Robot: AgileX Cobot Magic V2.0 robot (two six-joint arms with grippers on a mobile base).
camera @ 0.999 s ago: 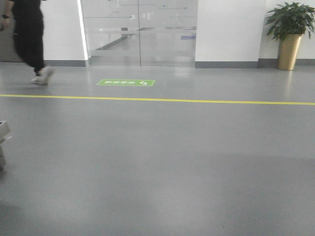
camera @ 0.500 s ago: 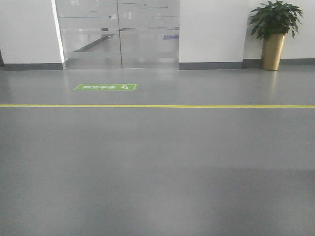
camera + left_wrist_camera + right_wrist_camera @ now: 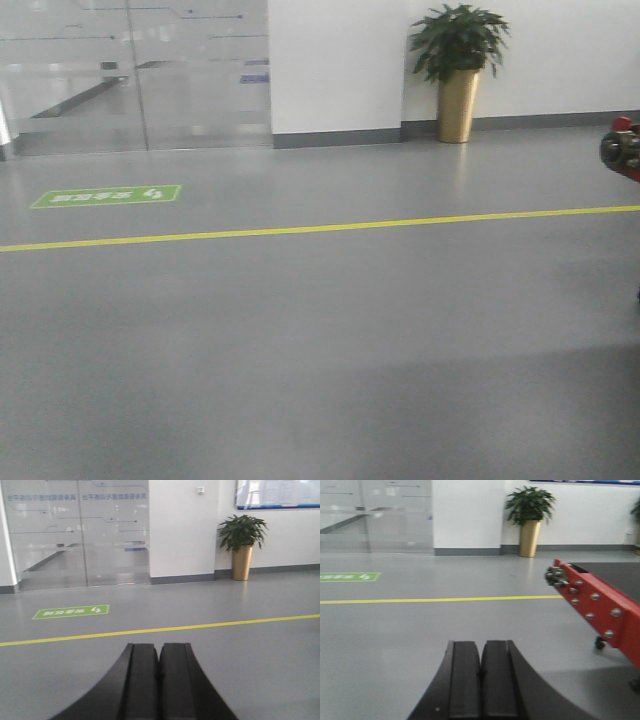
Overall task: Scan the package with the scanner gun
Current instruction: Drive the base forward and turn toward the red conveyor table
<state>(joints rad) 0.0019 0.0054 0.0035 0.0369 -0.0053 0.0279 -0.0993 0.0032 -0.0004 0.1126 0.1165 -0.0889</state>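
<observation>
Neither the package nor the scanner gun was seen in any view, and with the left gripper [image 3: 159,680] and the right gripper [image 3: 481,680] both clenched on nothing, the base would best be squared alongside the red-framed cart [image 3: 600,610] before any reach.

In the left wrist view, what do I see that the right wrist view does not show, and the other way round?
Only the left wrist view shows the left gripper, fingers together. Only the right wrist view shows the red bolted metal frame and the right gripper, fingers together. Both share the blue-framed notice board, the leafy plant in a tall gold pot, the yellow floor line, the green floor sign and the frosted glass doors.
</observation>
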